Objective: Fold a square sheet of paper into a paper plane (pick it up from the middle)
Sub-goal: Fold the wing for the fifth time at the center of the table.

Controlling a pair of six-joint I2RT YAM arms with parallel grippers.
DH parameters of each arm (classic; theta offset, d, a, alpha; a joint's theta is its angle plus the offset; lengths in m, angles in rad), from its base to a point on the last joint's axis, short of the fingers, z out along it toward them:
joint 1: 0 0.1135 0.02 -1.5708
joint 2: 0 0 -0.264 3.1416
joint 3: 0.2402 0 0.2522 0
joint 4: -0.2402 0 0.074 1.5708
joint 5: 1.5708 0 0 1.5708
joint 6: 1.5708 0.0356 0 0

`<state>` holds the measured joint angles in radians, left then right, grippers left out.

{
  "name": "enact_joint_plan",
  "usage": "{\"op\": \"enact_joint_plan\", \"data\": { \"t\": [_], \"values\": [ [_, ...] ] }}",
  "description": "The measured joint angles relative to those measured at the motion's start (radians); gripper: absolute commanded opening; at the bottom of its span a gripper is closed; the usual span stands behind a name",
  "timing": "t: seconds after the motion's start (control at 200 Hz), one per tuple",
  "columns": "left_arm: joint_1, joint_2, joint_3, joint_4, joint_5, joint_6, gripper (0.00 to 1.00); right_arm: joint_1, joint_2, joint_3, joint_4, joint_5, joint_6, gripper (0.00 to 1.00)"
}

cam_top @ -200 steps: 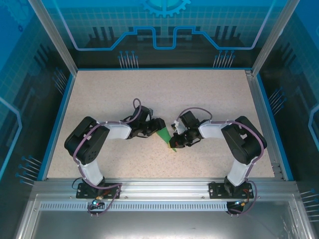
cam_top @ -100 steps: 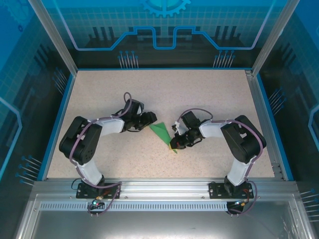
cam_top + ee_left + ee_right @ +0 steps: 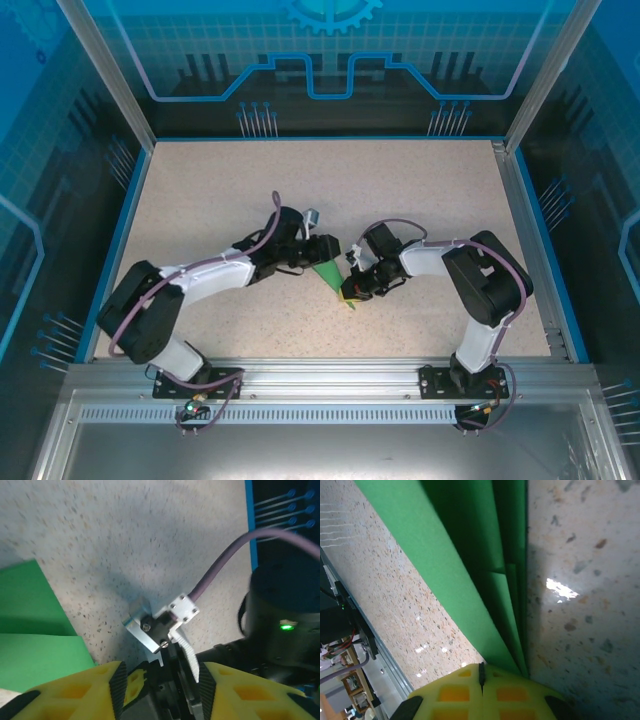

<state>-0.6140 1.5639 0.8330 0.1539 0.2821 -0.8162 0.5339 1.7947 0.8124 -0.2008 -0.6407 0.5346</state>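
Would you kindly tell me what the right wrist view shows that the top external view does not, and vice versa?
Right wrist: the green paper, its stacked fold layers narrowing into the shut right gripper. Top external: the left gripper near the paper's wide end, and the blue border around the table. Both: the green paper lying on the speckled table.

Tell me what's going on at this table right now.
A folded sheet of green paper is being worked in the middle of the table. The right fingers are shut on its narrow, pointed end, holding the layered folds. The left fingers stand apart at the wide end, beside the paper rather than gripping it. The paper is a creased wedge, not a finished plane.
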Motion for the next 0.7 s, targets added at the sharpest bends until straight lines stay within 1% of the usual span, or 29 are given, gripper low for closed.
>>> {"op": "enact_joint_plan", "data": {
  "t": [0.16, 0.28, 0.515, 0.615, 0.7],
  "values": [
    [-0.003, 0.151, -0.015, 0.071, -0.001, -0.048, 0.37, -0.001, -0.002, -0.005, 0.011, -0.004, 0.023, 0.00],
    [-0.004, 0.218, -0.039, 0.092, -0.007, -0.069, 0.35, -0.001, -0.023, -0.029, 0.029, -0.004, 0.047, 0.00],
    [-0.003, 0.235, -0.044, 0.126, -0.016, -0.076, 0.35, 0.002, -0.095, -0.066, 0.052, 0.000, 0.116, 0.00],
    [-0.003, 0.237, -0.044, 0.132, -0.016, -0.076, 0.35, 0.012, -0.092, -0.051, 0.062, 0.002, 0.133, 0.00],
    [-0.003, 0.237, -0.044, 0.132, -0.016, -0.076, 0.35, 0.024, -0.060, -0.011, 0.064, 0.006, 0.140, 0.00]
  ]
}}
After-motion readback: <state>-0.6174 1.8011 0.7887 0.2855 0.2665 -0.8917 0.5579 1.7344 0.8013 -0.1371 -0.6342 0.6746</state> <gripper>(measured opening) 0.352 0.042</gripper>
